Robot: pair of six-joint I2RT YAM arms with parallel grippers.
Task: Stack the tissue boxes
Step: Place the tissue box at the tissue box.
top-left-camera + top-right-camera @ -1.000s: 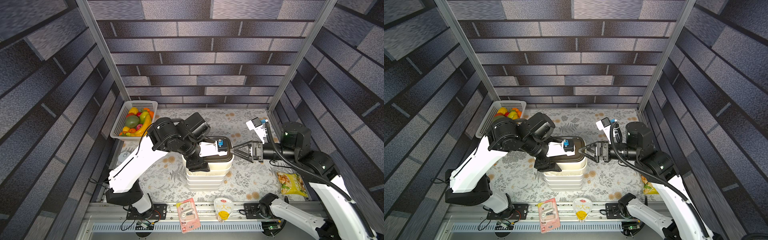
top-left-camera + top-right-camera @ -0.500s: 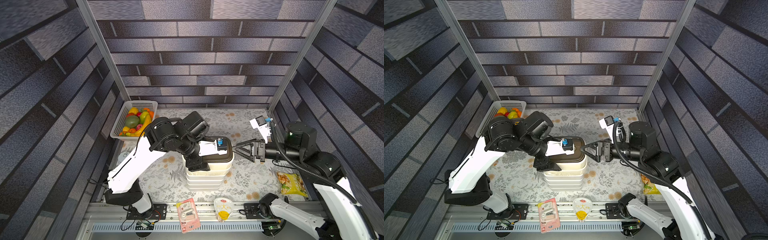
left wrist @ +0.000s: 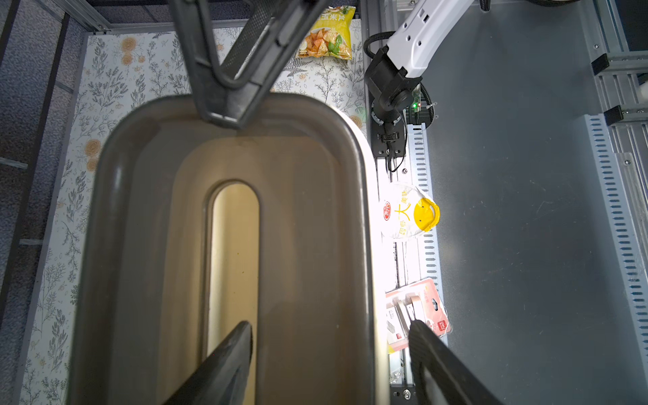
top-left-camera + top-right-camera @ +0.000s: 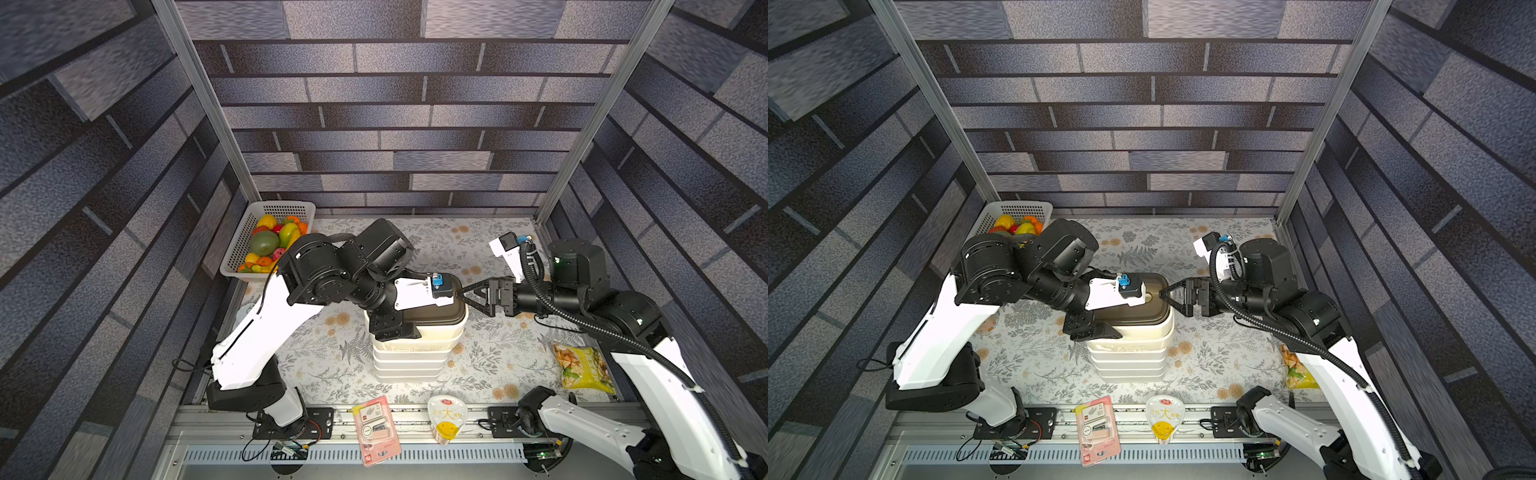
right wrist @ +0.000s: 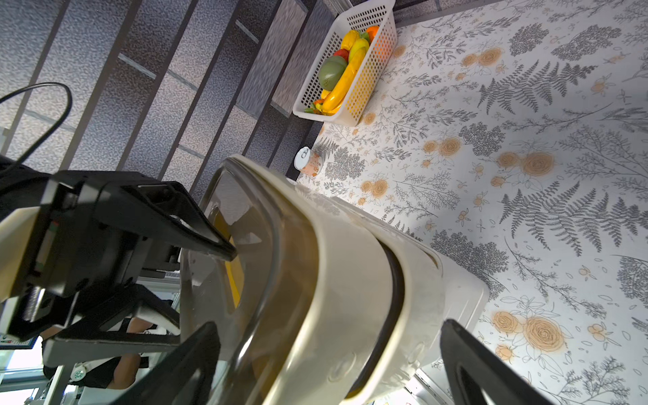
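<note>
The tissue boxes stand as one stack at the middle of the mat. The top box is cream, with a rounded dark brown lid. My left gripper hangs over that lid, open. One of its fingers is above the oblong slot and the other is beyond the box's front side, clear of the rim. My right gripper is wide open around the top box's right end.
A white basket of fruit sits at the back left. A yellow snack bag lies at the right. A pink pack and a white pouch lie on the front rail. A small can stands left of the stack.
My left gripper's jaws have spread wider over the top lid. The right gripper has stayed open at the box's right end, shifting only slightly.
</note>
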